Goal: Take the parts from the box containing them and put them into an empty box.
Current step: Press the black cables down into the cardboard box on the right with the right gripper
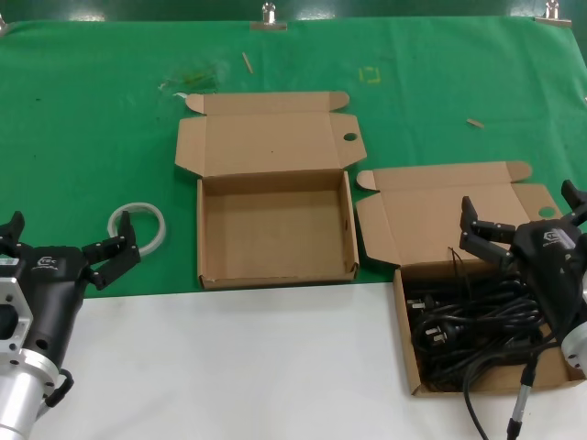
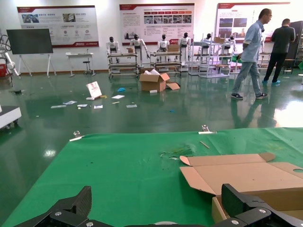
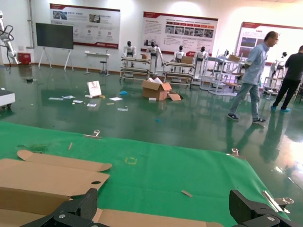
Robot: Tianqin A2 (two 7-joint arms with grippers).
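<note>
The black coiled cables (image 1: 463,325) lie tangled in the right-hand cardboard box (image 1: 431,215), which sits half on the green cloth and half on the white table. Its lid is open at the back. My right gripper (image 1: 525,213) hovers open over that box's back edge, above the cables, holding nothing. In the right wrist view its fingers (image 3: 83,205) are spread wide above the lid (image 3: 156,221). The empty box (image 1: 275,225) stands at the centre with its lid (image 2: 246,176) folded back. My left gripper (image 1: 64,243) waits open at the lower left.
A whitish plastic ring (image 1: 138,227) lies on the green cloth (image 1: 92,137) just beyond the left gripper. Small scraps (image 1: 474,122) lie on the cloth at the back. A white table surface (image 1: 229,367) runs along the front. Clips (image 1: 268,18) hold the cloth's far edge.
</note>
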